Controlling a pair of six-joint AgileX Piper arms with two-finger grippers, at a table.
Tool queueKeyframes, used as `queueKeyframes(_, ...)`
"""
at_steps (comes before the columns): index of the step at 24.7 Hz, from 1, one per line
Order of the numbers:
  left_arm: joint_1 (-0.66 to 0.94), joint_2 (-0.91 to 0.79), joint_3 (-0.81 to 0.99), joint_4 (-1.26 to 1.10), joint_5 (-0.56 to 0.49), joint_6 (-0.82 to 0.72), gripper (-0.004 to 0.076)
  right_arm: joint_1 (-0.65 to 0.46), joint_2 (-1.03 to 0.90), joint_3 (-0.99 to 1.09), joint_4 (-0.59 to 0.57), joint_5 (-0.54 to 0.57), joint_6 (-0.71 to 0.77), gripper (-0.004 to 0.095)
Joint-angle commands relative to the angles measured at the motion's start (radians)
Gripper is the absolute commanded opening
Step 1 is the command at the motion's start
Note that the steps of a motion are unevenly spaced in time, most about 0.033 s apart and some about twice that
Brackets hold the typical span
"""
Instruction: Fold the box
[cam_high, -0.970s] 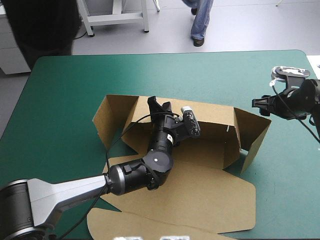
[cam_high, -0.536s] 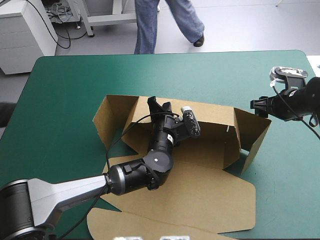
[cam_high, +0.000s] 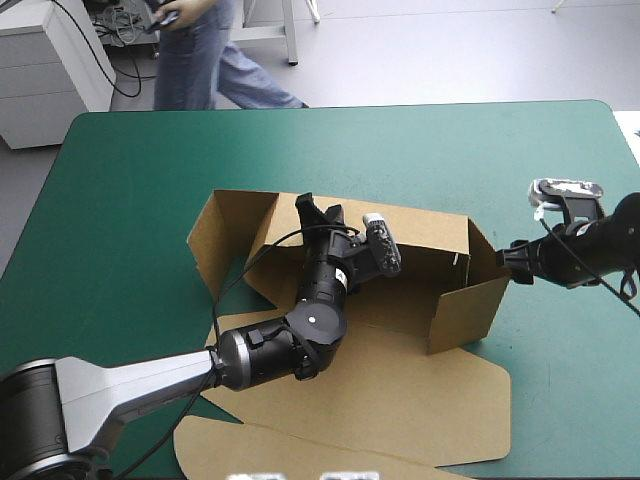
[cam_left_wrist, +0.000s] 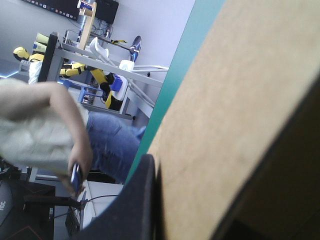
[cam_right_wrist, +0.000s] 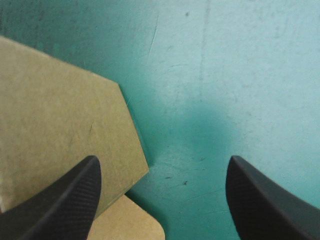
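Box (cam_high: 395, 300): brown board, mid-table; rear wall (cam_high: 425, 235) raised, lid (cam_high: 420, 390) flat toward near edge, right end flap (cam_high: 465, 312) turned inward.
Left gripper (cam_high: 320, 212): black fingers pinch rear wall's top edge, board between them.
Right gripper (cam_high: 513, 262): fingers spread, just outside right end flap; one finger (cam_right_wrist: 60, 200) over its edge, teal-green cover (cam_right_wrist: 240, 75) between them.
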Motion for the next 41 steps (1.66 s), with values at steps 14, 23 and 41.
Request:
queueKeyframes(14,0.0,0.006,-0.021,-0.262,-0.088,0.455,-0.001,-0.005,-0.156,0.404,0.544,-0.304,-0.698,0.0643)
queueKeyframes(23,0.0,0.006,-0.021,-0.262,-0.092,0.455,-0.001,-0.005,-0.156,0.41,0.604,-0.265,-0.869,0.0643)
queueKeyframes(41,0.0,0.006,-0.021,-0.301,-0.097,0.513,-0.001,0.139,-0.156,0.412,0.676,-0.502,-0.796,0.0643)
